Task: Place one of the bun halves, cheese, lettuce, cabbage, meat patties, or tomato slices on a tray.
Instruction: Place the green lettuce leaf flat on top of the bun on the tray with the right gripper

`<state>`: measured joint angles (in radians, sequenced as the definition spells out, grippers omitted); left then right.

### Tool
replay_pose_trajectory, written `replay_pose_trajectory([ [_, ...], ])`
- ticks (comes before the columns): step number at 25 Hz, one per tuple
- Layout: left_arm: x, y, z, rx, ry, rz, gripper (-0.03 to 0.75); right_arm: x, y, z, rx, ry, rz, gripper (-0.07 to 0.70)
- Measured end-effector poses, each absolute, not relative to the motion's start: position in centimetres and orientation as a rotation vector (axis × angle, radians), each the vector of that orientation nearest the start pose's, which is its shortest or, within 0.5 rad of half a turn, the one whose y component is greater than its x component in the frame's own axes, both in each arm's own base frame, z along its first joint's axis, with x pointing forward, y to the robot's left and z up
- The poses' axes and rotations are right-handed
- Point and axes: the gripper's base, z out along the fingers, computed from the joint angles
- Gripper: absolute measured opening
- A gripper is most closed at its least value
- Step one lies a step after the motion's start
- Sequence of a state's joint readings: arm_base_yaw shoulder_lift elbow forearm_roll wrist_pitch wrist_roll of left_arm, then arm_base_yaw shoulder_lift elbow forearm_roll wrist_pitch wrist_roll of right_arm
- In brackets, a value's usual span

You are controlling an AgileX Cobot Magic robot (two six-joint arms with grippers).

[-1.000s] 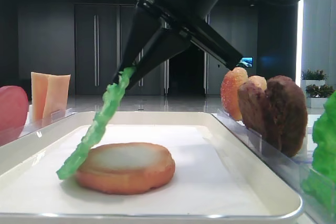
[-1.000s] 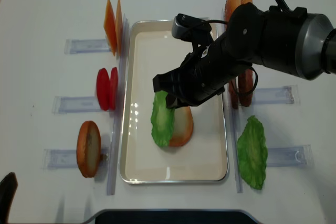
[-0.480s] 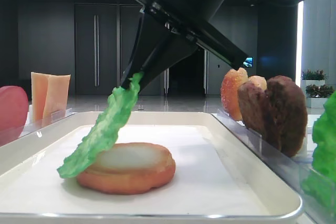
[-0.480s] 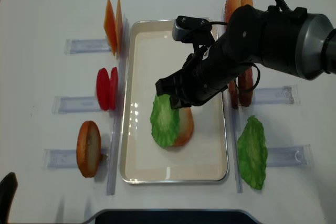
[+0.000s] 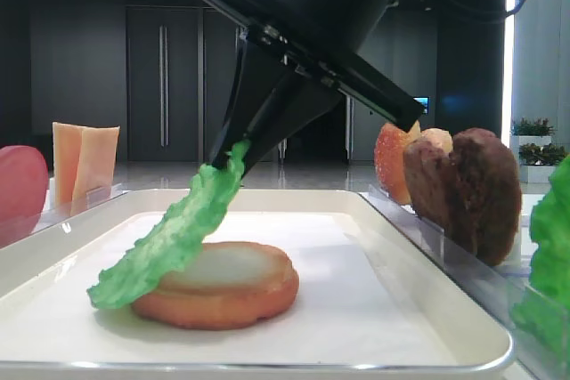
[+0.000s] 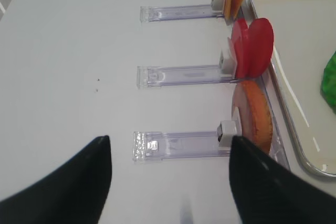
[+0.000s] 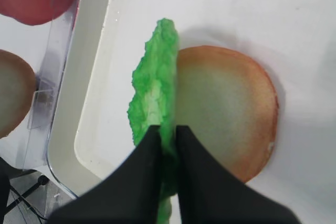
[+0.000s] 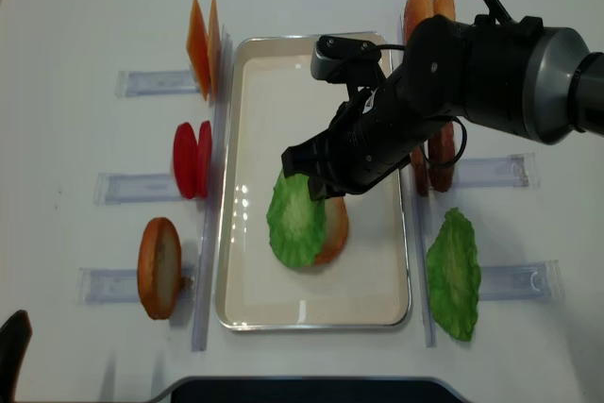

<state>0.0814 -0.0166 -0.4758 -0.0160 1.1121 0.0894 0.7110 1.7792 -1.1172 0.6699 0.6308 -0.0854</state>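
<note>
My right gripper (image 7: 168,129) is shut on one edge of a bright green ruffled lettuce (image 7: 152,98) leaf. The leaf slopes down from the gripper (image 5: 227,150) and leans on the left side of a bun half (image 5: 223,287) that lies pale face up on the cream-white tray (image 5: 401,229). From above, the lettuce (image 8: 295,219) covers the bun half's (image 8: 336,228) left part in the tray's (image 8: 283,101) near half, with the gripper (image 8: 316,186) over it. My left gripper (image 6: 170,150) hangs open over bare table, left of the tray, with nothing between its fingers.
Left of the tray, clear holders hold cheese slices (image 8: 203,35), tomato slices (image 8: 192,159) and a bun half (image 8: 159,266). On the right stand more buns (image 8: 425,2), dark meat patties (image 8: 439,153) and a second lettuce leaf (image 8: 453,274). The right arm spans the tray's middle.
The right gripper has tipped the lettuce from nearly edge-on to flatter, so the leaf now lies further over the bun half. The left gripper has not moved.
</note>
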Motion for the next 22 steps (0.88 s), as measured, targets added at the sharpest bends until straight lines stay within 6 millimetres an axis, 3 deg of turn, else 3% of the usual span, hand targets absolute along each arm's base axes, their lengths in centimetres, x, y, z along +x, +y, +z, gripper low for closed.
replay_pose_trajectory([
  [8,-0.7,-0.2,26.6,0.010,2.104,0.083,0.534,25.0,25.6,19.7,-0.481,2.806,0.783,0.328],
  [18,-0.7,-0.2,26.6,0.010,2.104,0.083,0.534,25.1,24.5,19.2,-0.440,2.869,0.590,0.396],
  [22,-0.7,-0.2,26.6,0.010,2.104,0.083,0.534,25.2,24.0,20.0,-0.421,2.876,0.519,0.414],
])
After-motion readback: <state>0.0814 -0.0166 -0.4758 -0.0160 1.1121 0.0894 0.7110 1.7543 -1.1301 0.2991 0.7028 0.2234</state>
